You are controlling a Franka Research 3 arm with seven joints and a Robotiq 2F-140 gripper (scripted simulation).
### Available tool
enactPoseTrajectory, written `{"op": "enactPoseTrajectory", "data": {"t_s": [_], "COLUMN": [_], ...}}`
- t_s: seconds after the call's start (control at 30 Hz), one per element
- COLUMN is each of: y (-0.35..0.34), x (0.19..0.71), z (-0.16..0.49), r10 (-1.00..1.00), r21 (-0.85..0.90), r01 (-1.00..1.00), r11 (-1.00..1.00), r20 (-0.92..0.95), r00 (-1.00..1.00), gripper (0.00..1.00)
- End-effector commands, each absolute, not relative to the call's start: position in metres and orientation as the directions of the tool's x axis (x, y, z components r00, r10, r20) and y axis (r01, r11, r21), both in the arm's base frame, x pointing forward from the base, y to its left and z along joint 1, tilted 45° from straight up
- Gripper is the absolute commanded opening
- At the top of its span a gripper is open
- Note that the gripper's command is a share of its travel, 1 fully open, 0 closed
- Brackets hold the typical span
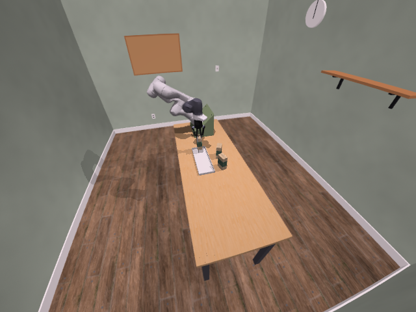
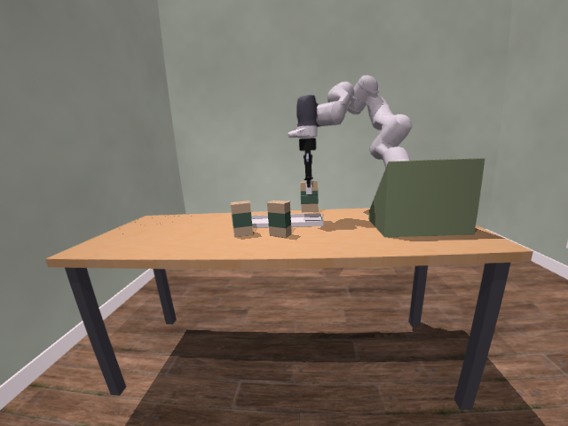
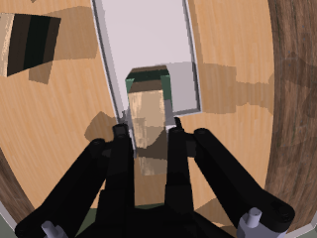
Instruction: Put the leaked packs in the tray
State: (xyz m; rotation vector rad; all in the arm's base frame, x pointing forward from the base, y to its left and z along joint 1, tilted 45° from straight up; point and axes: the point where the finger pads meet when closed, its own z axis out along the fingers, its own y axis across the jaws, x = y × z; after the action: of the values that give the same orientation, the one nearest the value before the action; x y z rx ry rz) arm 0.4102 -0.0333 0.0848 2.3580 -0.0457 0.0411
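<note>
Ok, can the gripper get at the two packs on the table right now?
Probably not yet: the gripper is shut on a third pack, though nothing seems to cover the two standing packs.

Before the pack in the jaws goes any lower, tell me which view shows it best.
Exterior: the held pack hangs upright there, its bands plain. The top view shows it small, under the jaws; the wrist view looks down on its top end.

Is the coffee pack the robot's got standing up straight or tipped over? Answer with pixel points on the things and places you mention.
Upright. In the outside view, the held pack (image 1: 199,143) (image 2: 309,200) (image 3: 149,111) has level stripes and straight-up sides, hanging from the gripper (image 1: 198,136) (image 2: 308,188) (image 3: 151,113).
</note>
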Motion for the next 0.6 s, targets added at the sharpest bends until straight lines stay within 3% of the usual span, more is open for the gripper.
{"op": "enactPoseTrajectory", "data": {"t_s": [0.0,0.57], "y": [-0.0346,-0.0359], "x": [0.4101,0.4101], "z": [0.0863,0.0851], "r10": [0.011,0.011], "r21": [0.707,0.707], "r01": [-0.001,-0.001], "r11": [-0.707,-0.707], "r20": [0.013,0.013], "r00": [1.0,1.0], "gripper": [0.23,0.23]}}
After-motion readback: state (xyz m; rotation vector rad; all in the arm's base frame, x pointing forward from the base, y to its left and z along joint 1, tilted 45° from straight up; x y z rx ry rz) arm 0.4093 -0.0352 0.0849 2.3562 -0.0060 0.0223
